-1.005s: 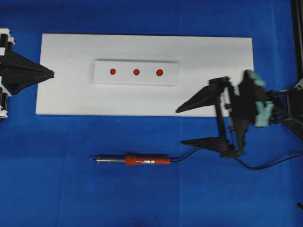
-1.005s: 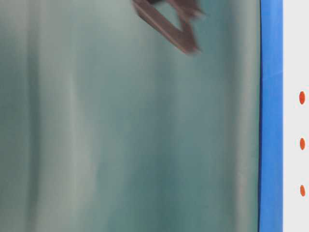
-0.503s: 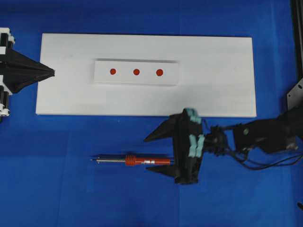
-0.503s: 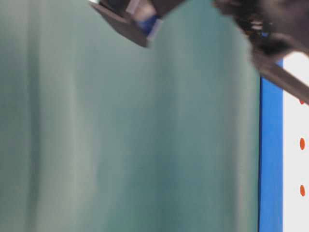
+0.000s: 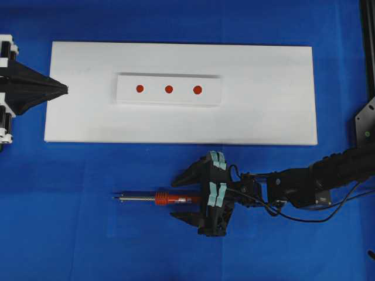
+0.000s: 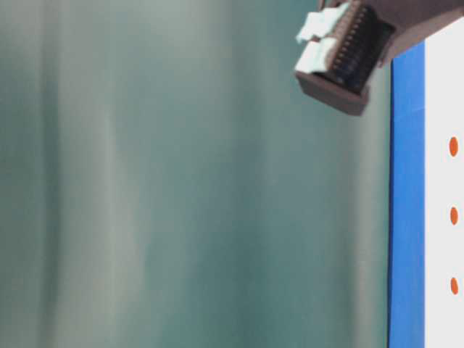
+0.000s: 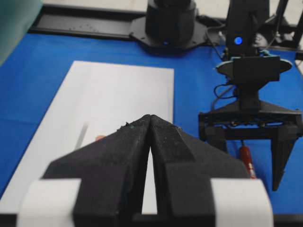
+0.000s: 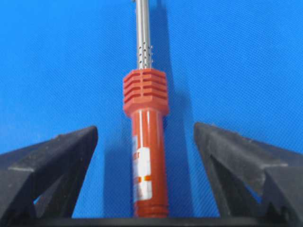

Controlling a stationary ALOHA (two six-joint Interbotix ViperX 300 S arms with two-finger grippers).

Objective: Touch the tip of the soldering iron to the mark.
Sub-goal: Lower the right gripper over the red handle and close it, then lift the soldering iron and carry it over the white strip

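Soldering iron (image 8: 145,156) between right pincer (image 8: 144,142) fingers

A blue cloth (image 5: 88,246) covers the table edge to edge. A white board (image 5: 263,105) lies flat on it toward the far edge. At table level a blurred grey-green wall (image 6: 181,181) fills most of the view. Light is even.

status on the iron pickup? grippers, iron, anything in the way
Right gripper open, straddling the soldering iron handle, not gripping. Left gripper shut, at board edge. Iron flat on blue mat. Mark untouched, path unobstructed.
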